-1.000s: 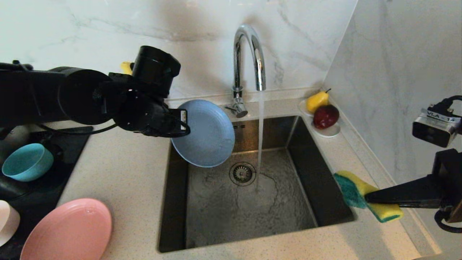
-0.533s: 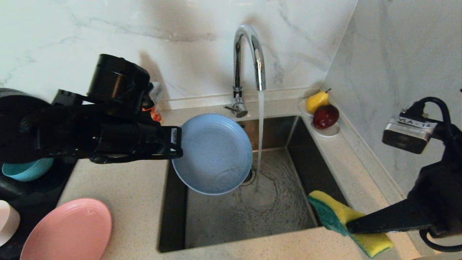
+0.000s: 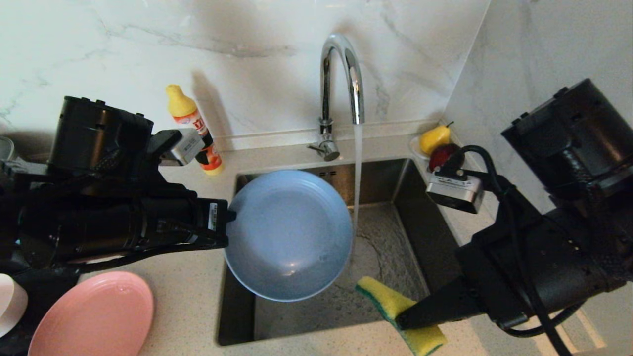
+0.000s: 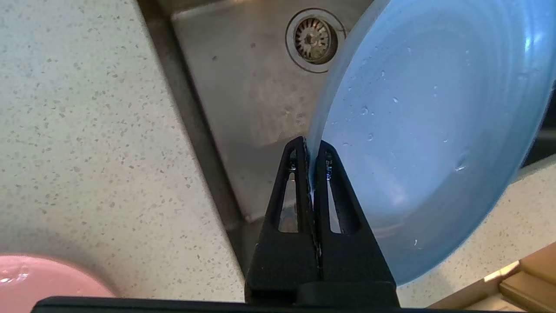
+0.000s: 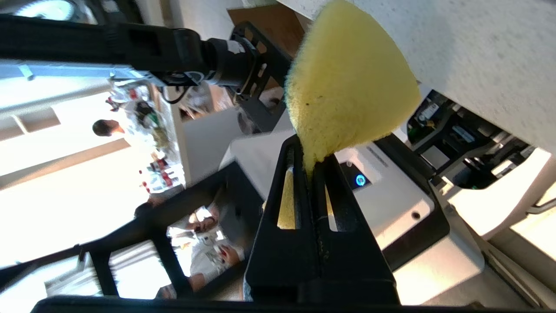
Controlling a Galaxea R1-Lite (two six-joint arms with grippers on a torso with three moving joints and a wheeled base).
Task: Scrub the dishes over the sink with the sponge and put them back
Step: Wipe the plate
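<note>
- The left gripper (image 3: 228,216) has its jaws closed tight on the rim of the blue plate (image 3: 289,235), which hangs tilted over the sink (image 3: 395,232), just beside the running water from the faucet (image 3: 341,74).
- The right gripper (image 3: 403,320) has its jaws pinched on the sponge (image 3: 390,301), near the front edge of the sink, not touching the plate.
- The step in hand, I judge, is bringing plate and sponge together to scrub.
- Next, the sponge must come onto the plate's face while the left jaws keep firm.
- The pink plate (image 3: 91,316) waits on the worktop (image 3: 188,291).
</note>
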